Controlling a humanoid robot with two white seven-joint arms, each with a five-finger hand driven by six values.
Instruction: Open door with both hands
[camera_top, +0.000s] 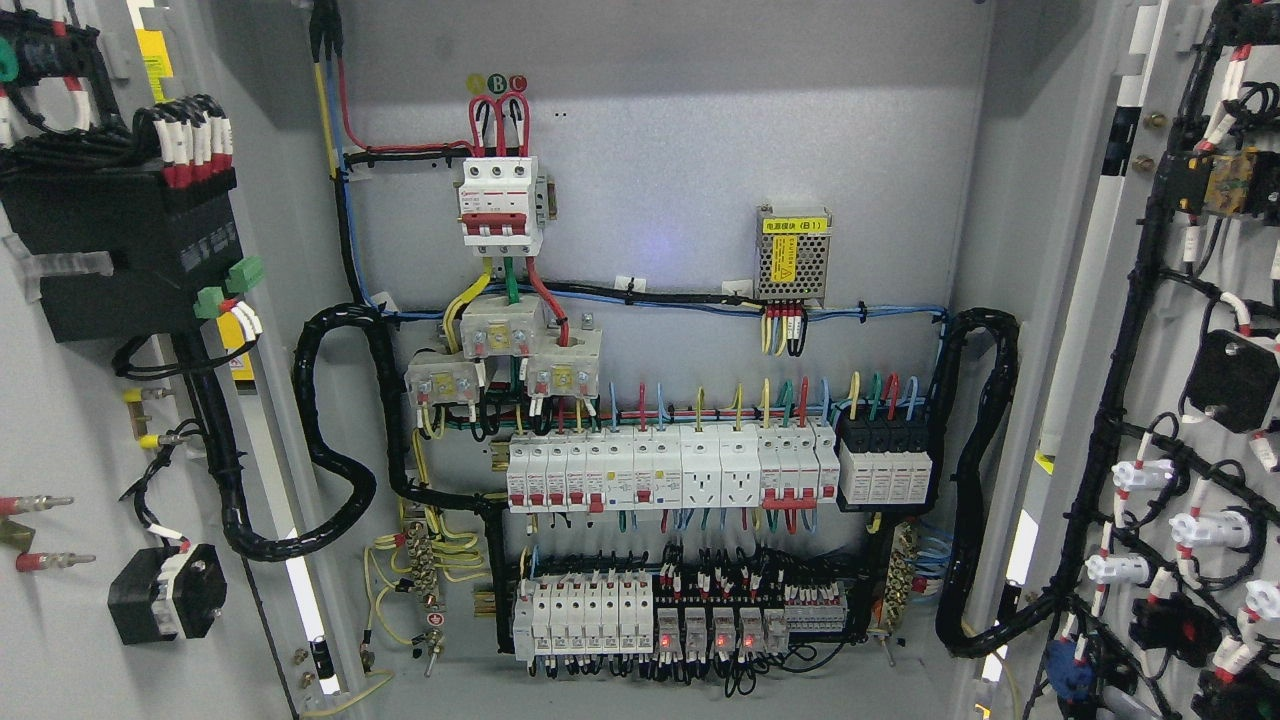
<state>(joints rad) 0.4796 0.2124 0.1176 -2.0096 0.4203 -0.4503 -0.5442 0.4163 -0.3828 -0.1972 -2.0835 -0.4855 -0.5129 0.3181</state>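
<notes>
The grey electrical cabinet stands with both doors swung wide open. The left door (70, 420) shows its inner face at the picture's left, with a black module and wiring on it. The right door (1180, 420) shows its inner face at the right, with black wire looms and white connectors. Between them the back panel (680, 130) is in full view. Neither of my hands nor arms shows in the head view.
On the back panel sit a three-pole breaker (498, 198) with red wires, a small power supply (794, 252) with a yellow label, two rows of white breakers (670, 470) and relays with red lights (710, 632). Thick black cable conduits (330, 450) loop to each door.
</notes>
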